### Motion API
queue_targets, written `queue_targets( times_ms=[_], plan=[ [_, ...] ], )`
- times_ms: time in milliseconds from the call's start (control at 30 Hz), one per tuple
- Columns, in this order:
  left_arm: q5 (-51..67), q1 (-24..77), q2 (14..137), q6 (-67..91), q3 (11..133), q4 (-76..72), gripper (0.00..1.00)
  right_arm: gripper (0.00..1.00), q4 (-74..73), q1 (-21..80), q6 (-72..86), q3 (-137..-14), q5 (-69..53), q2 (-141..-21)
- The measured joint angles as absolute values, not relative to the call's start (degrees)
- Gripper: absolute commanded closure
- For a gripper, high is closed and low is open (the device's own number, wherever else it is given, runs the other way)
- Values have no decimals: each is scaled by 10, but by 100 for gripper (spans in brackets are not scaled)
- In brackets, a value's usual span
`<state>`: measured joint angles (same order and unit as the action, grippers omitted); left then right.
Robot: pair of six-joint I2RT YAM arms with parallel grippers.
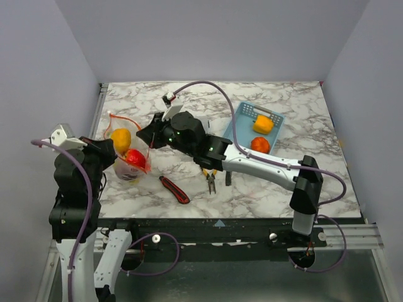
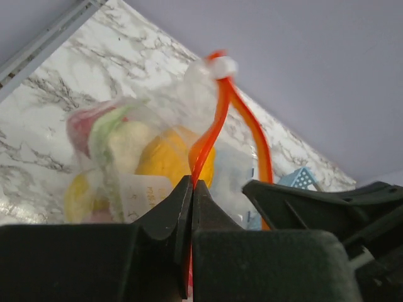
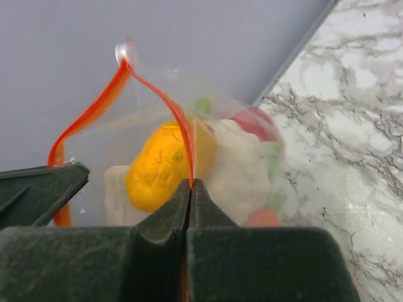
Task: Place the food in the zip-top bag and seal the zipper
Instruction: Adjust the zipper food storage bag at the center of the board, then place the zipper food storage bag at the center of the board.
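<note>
The zip-top bag [image 1: 129, 165] hangs above the left part of the marble-patterned desk [image 1: 327, 132], held up by its mouth between the two arms. The left gripper [image 2: 192, 185] has its jaws pressed together on the zipper [image 2: 217, 119], and the right gripper [image 3: 190, 185] has its jaws closed on the same strip from the other side. Between and beyond the two grips the strip bows apart into an open loop, so the mouth is not sealed along its length.

The bag is thin, crinkled clear plastic, and its zipper is a narrow, glossy red-orange band. Inside lies the food [image 3: 162, 165]: a rounded, dimpled yellow piece, a pale whitish lump, something red with a touch of green, and a small white printed label pressed against the film.

Just in front of the bag, towards the near edge, a red-and-black utility knife [image 1: 174, 189] lies at an angle on the desk. Near it, under the right arm's forearm, sit yellow-handled pliers [image 1: 211, 179]. That arm reaches diagonally across the desk's middle. Behind it, well apart from the bag, a light blue slotted basket [image 1: 245, 112] holds a blocky yellow-orange piece [image 1: 263, 124] and a round orange-red piece [image 1: 260, 145].
</note>
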<state>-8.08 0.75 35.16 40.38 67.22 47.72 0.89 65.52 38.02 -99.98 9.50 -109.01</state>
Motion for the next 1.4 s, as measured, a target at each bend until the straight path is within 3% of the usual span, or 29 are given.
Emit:
queue_targets(
  times_ms=[100, 233, 467, 700, 833, 1167, 1400],
  plan=[
    [-87, 8, 319, 406, 637, 437, 100, 100, 49, 655, 386, -955, 95, -1048],
    [-73, 7, 373, 410, 613, 453, 100, 100, 33, 650, 390, -947, 96, -1060],
    [-17, 8, 376, 408, 720, 492, 100, 100, -2, 648, 369, -972, 96, -1052],
    [197, 10, 356, 488, 661, 371, 100, 100, -9, 647, 343, -901, 97, -913],
    [242, 52, 379, 531, 612, 349, 100, 100, -41, 647, 318, -840, 102, -856],
    [211, 261, 386, 630, 518, 263, 100, 100, -98, 643, 291, -743, 112, -753],
    [166, 330, 387, 678, 452, 219, 100, 100, -128, 643, 284, -667, 113, -706]
  ],
)
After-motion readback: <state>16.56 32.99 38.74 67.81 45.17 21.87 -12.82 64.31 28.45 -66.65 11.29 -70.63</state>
